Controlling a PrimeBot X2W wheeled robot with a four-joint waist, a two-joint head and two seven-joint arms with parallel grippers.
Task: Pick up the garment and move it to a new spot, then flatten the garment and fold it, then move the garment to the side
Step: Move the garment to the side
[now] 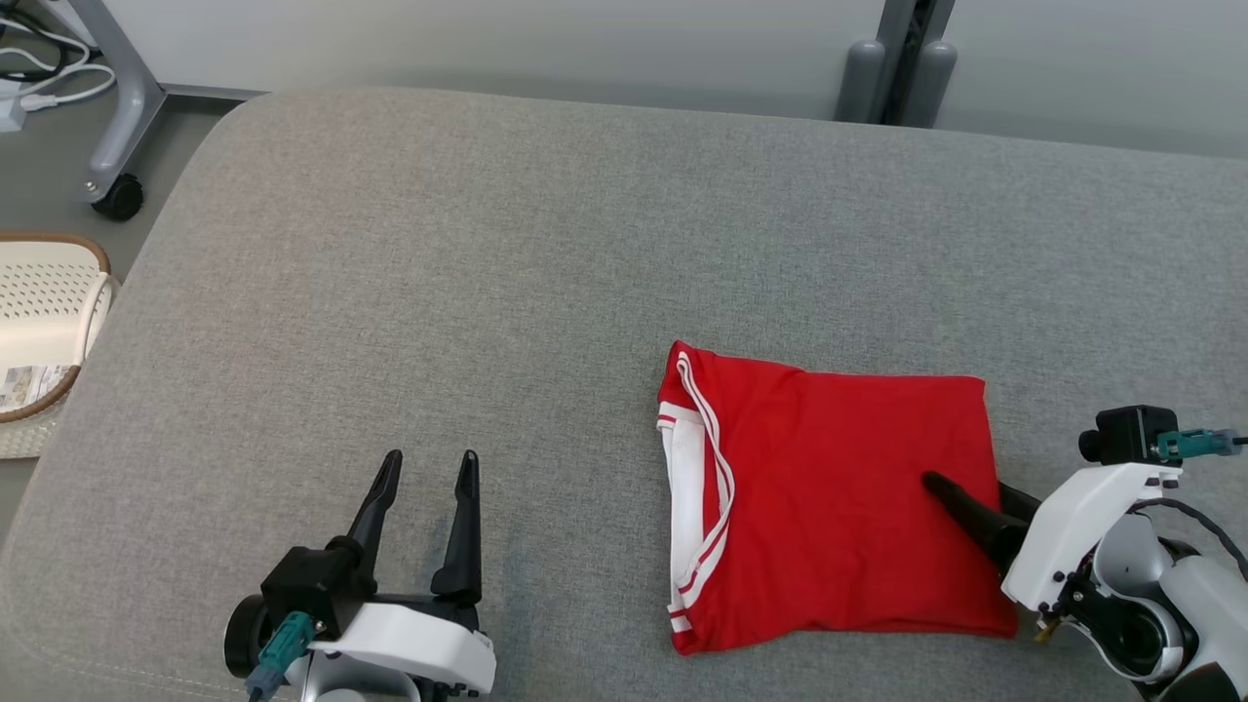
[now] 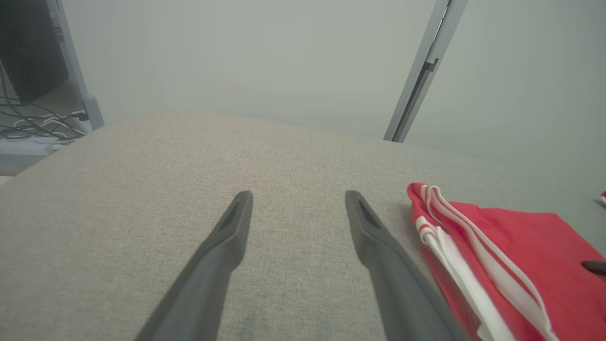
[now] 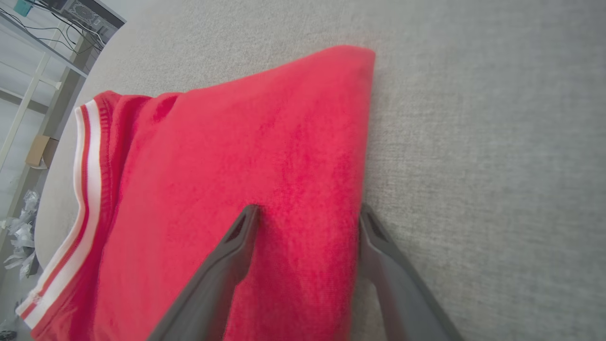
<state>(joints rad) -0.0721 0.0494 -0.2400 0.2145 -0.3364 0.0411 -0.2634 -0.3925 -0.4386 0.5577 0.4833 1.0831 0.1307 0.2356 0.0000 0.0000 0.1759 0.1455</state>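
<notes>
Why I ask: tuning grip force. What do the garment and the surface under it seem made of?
Garment: soft knit cloth, perhaps cotton or polyester jersey; matte red, slightly fuzzy close up, with white striped trim. Surface: grey woven upholstery, matte and flecked; its rounded edge suggests padding.

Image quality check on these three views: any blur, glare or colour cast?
Head view: even soft light, sharp, no glare, red garment crisp. Left wrist view: hazy, washed out, grey upholstery tinted warm. Right wrist view: garment's red oversaturated, weave detail lost near the right claw; upholstery weave blurred.
</notes>
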